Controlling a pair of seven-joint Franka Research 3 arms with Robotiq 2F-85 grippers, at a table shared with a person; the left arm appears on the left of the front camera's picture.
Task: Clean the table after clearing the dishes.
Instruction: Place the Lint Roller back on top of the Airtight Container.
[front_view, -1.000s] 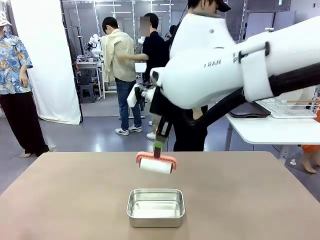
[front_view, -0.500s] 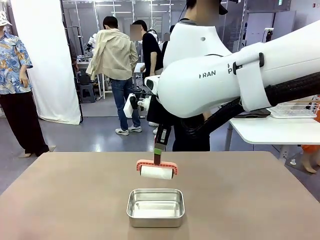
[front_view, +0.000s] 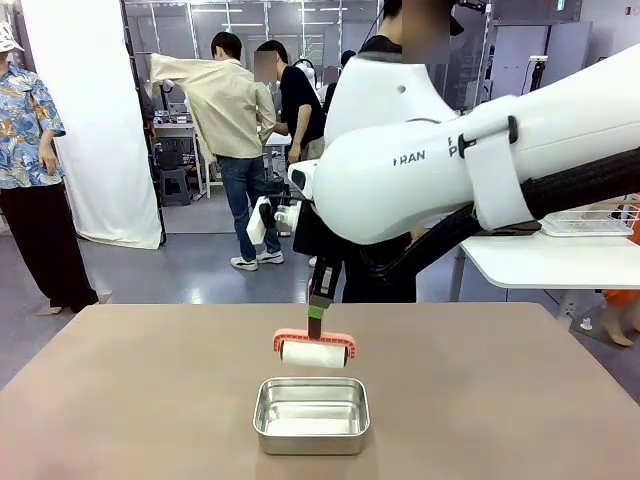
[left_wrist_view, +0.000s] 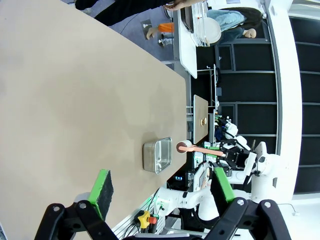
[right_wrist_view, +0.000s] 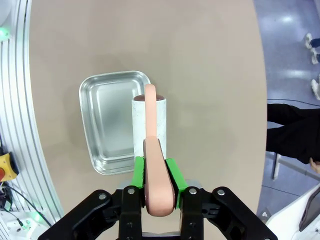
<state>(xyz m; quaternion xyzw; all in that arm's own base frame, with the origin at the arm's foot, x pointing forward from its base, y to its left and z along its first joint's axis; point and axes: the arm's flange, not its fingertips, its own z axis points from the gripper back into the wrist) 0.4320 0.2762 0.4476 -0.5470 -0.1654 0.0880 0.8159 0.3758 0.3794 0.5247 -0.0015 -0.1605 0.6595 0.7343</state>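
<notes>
From across the room, the tabletop (front_view: 120, 400) lay bare of plates and trays; only a steel pan (front_view: 311, 414) sat on it, near the robot's edge. So the clearing looked done, and I judged the cleaning itself barely begun. The right tool (front_view: 318, 300) hung above and just behind the pan, clamped on the handle of a lint roller (front_view: 314, 349). The roller's white drum lay level, its long axis running side to side across the tabletop, the handle rising upward into the tool. The drum hovered over the pan's far rim, apparently off the surface.

Through the left wrist camera, the left tool (left_wrist_view: 162, 192) stood spread wide with nothing between its green pads (left_wrist_view: 102, 187), well away from the pan (left_wrist_view: 157, 156), with the roller (left_wrist_view: 192, 148) just beyond the pan.

Through the right wrist camera, the right tool (right_wrist_view: 160, 179) pinched the salmon handle (right_wrist_view: 154, 165) tightly; the drum (right_wrist_view: 149, 125) lay along the pan's (right_wrist_view: 107, 120) rim, overlapping it slightly.
</notes>
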